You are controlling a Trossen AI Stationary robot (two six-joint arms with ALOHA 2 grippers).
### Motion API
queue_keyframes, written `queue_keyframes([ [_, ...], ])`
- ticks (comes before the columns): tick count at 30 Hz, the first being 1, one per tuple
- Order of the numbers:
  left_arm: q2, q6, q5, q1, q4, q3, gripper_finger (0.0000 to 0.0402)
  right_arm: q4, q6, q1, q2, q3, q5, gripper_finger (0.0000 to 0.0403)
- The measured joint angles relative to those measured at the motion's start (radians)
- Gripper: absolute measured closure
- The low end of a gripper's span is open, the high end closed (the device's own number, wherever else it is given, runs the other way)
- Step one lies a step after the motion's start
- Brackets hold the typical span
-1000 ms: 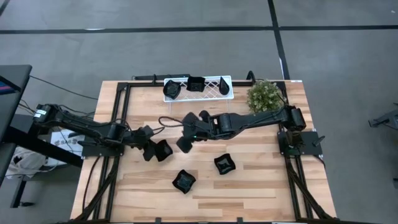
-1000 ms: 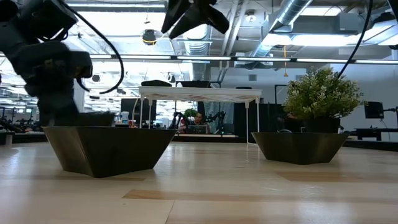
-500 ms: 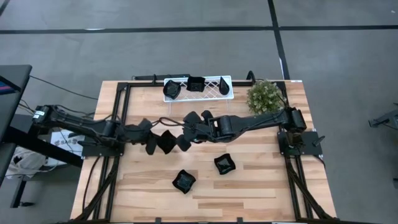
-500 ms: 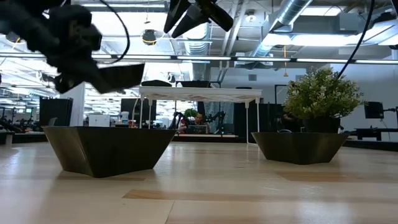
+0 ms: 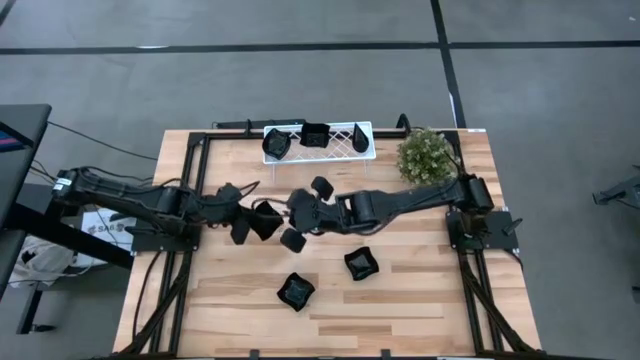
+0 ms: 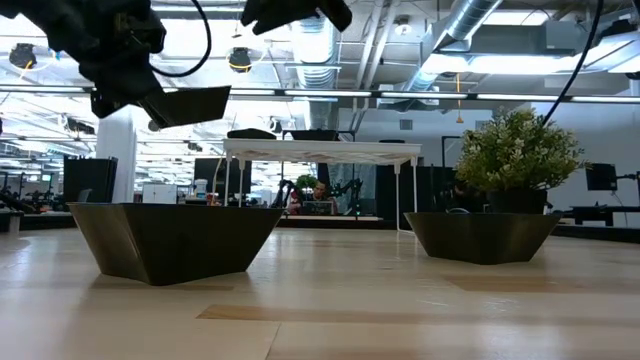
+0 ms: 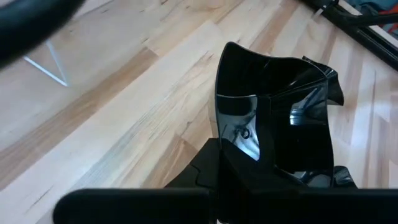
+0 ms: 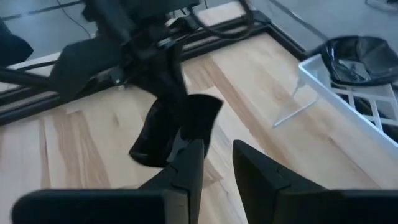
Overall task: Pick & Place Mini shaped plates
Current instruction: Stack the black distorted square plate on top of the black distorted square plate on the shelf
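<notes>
Change: left gripper [image 5: 258,222] lifted its mini plate [image 5: 266,222] off the desk [image 5: 420,300] and swung it toward frame centre vs 1 s back; plate was airborne, upper left in the low view.
Left fingers: clenched on the plate rim.
Right gripper [image 5: 291,224]: mid-frame, just beside the held plate; fingers slightly parted, nothing visibly btwn them.
Meaning: prob a handover or carry to tray.
Other plates: two on desk lower centre [image 5: 296,291] [image 5: 360,264], more in white tray [image 5: 368,141] at top.
Room: grippers crowded together; open desk below. Plant [image 5: 426,153] at upper right near right arm.
</notes>
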Motion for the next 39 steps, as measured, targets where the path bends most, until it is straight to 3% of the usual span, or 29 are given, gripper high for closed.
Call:
queue_keyframes([
  [17, 0.045, 0.006, -0.002, 0.000, -0.020, 0.020, 0.0397, -0.001, -0.036, 0.030, 0.043, -0.002, -0.083, 0.0312],
  [31, 0.074, 0.004, 0.006, -0.008, -0.010, 0.020, 0.0397, 0.005, -0.012, -0.016, 0.099, 0.001, -0.082, 0.0163],
  [39, 0.074, -0.016, 0.024, -0.009, 0.037, 0.020, 0.0397, 0.060, -0.011, -0.038, 0.129, 0.000, -0.084, 0.0148],
])
